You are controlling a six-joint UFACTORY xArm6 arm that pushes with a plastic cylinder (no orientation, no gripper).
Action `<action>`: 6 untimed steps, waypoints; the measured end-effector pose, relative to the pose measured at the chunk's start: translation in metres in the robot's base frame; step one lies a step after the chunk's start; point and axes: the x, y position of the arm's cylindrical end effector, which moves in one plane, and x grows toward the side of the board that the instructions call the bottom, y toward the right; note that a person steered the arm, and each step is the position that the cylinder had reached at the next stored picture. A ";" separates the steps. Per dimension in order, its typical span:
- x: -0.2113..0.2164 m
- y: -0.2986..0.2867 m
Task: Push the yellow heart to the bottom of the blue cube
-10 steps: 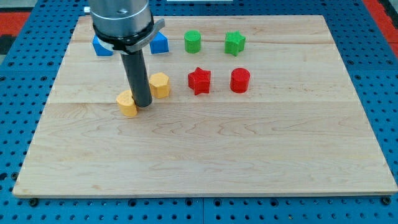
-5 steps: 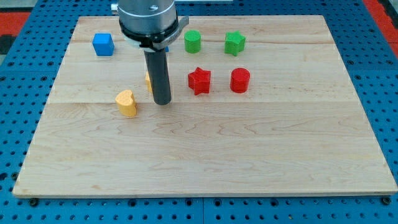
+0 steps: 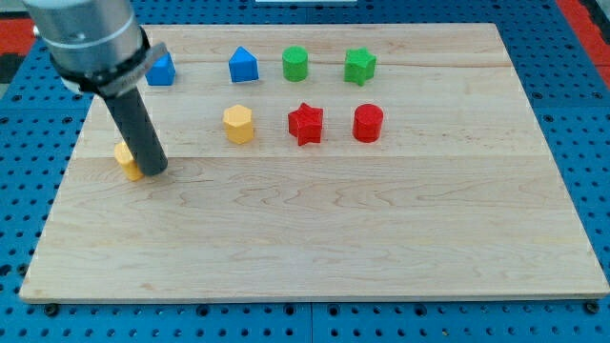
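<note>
tip: my tip point(image 3: 156, 172) touches the small yellow heart block point(image 3: 126, 158), on the view's right of it
fingers: none, bare rod
heart: below small blue cube point(image 3: 162, 70), offset left
risk: further leftward push slides heart off wooden surface point(image 3: 381, 238)

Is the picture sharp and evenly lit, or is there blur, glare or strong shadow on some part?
Camera view: lighting is even and soft, with only faint shadows under the blocks and no glare on the wooden board. The red star and green blocks look sharp. The arm's grey housing at the view's top left is slightly soft. The rod hides the right side of the yellow heart; my tip touches it.
</note>
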 end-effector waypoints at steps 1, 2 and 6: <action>0.022 0.004; 0.046 -0.019; -0.014 -0.016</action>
